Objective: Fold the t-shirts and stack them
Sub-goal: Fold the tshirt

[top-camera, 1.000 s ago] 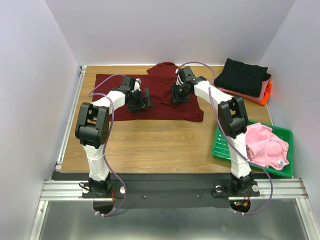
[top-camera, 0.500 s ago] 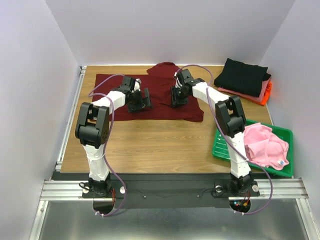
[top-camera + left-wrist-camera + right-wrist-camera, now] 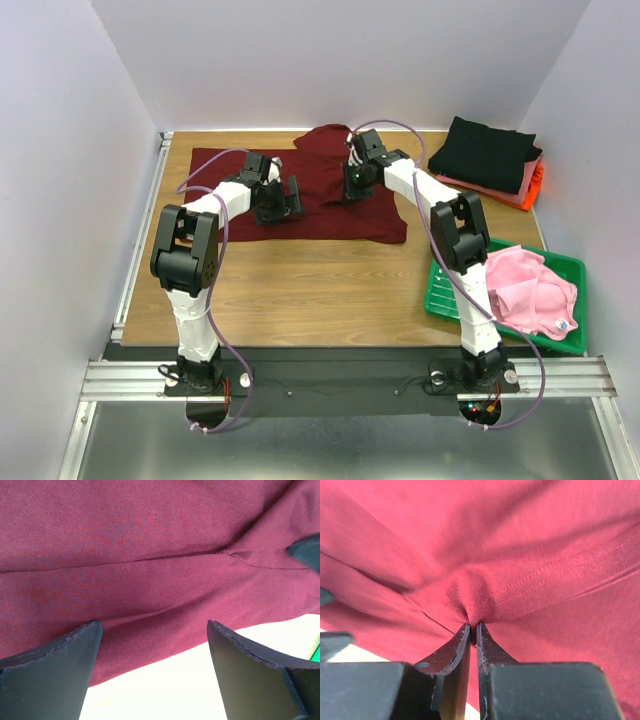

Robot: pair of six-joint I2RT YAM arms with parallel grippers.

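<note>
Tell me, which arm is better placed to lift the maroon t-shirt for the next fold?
Right. The right fingers are pinched on a bunched fold of the maroon t-shirt, while the left fingers stand wide open over flat cloth, gripping nothing.

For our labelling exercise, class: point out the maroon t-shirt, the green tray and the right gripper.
maroon t-shirt (image 3: 350, 222): top external view, flat near-right part.
green tray (image 3: 438, 292): top external view, left wall.
right gripper (image 3: 473, 626): right wrist view, between fingertips pinching the shirt.
</note>
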